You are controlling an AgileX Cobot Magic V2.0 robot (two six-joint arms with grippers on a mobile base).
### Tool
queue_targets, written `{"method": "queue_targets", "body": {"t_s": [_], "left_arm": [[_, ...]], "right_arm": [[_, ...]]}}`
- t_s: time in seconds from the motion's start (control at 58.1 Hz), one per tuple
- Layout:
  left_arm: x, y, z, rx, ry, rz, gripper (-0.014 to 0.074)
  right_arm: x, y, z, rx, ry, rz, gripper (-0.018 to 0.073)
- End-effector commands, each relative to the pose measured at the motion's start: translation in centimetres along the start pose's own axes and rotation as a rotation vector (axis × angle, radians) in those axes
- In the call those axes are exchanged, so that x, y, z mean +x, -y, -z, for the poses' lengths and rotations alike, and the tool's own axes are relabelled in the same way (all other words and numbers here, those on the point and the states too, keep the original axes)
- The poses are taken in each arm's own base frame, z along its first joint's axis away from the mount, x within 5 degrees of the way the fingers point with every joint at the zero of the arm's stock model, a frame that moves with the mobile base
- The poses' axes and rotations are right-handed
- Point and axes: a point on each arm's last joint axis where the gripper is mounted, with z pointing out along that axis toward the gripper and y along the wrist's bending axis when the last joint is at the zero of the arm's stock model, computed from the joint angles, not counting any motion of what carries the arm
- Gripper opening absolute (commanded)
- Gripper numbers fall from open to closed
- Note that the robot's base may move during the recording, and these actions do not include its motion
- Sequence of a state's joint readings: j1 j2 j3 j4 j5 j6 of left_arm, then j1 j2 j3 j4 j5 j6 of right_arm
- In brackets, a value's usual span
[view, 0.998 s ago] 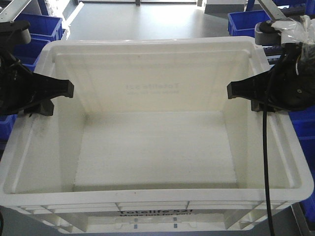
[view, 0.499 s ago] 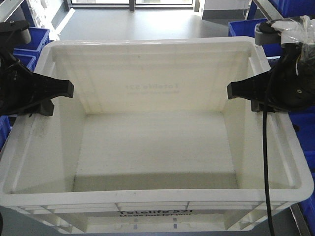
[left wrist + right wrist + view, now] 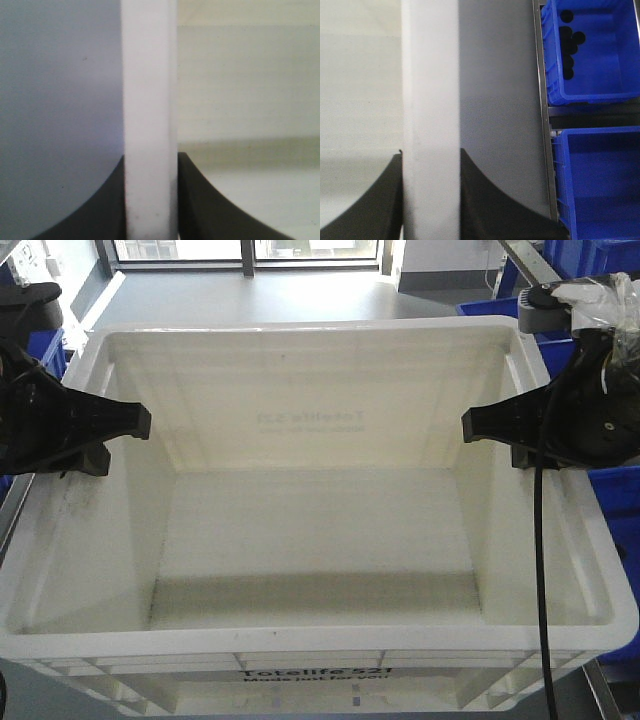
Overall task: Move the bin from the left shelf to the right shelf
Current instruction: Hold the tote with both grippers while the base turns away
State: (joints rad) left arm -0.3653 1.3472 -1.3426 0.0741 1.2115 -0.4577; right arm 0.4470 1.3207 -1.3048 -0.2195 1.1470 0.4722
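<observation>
Scenery is shifting behind the bin (image 3: 310, 530). Blue totes at the upper left of the front view are slipping out of sight and windows (image 3: 250, 248) are coming in along the top edge. The bin and both grippers are keeping their places in the frame, so the rig is probably travelling with the load.

At the left, the left gripper (image 3: 105, 435) is straddling the bin's left wall. Its wrist view is showing the white wall rising between the two dark fingers (image 3: 200, 210), which are pressing on it from both sides.

Between the arms, the bin is hanging empty over grey floor (image 3: 500, 75), with its printed front toward the camera. Its long axis is running side to side, from one gripper to the other, so neither arm is the nearer one and each is bearing one end.

At the right, the right gripper (image 3: 500, 438) is pinching the right wall the same way, fingers (image 3: 485, 200) closed on either face. Beyond it, blue totes (image 3: 595, 50) are sitting behind a steel rail (image 3: 543, 100).

No roller rack is showing in any view, so the right shelf is likely lying further off. Whatever comes next, both arms are probably needing to hold their spacing, since any drift apart would be loosening the grip on the walls.
</observation>
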Motion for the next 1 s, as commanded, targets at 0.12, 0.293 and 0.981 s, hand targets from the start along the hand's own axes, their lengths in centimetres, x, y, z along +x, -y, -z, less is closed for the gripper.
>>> {"method": "queue_targets", "body": {"t_s": [0.12,0.293,0.981], "left_arm": [[-0.57,0.08,2.28,0.042,0.121,-0.006,-0.0006],[-0.57,0.08,2.28,0.042,0.121,-0.006,-0.0006],[-0.57,0.08,2.28,0.042,0.122,-0.006,-0.0006]], "right_arm": [[-1.31,0.55,2.46,-0.019,0.167,-0.017,0.0002],[-1.3,0.55,2.46,-0.019,0.166,-0.017,0.0002],[-1.3,0.56,2.46,-0.018,0.165,-0.017,0.0002]]}}
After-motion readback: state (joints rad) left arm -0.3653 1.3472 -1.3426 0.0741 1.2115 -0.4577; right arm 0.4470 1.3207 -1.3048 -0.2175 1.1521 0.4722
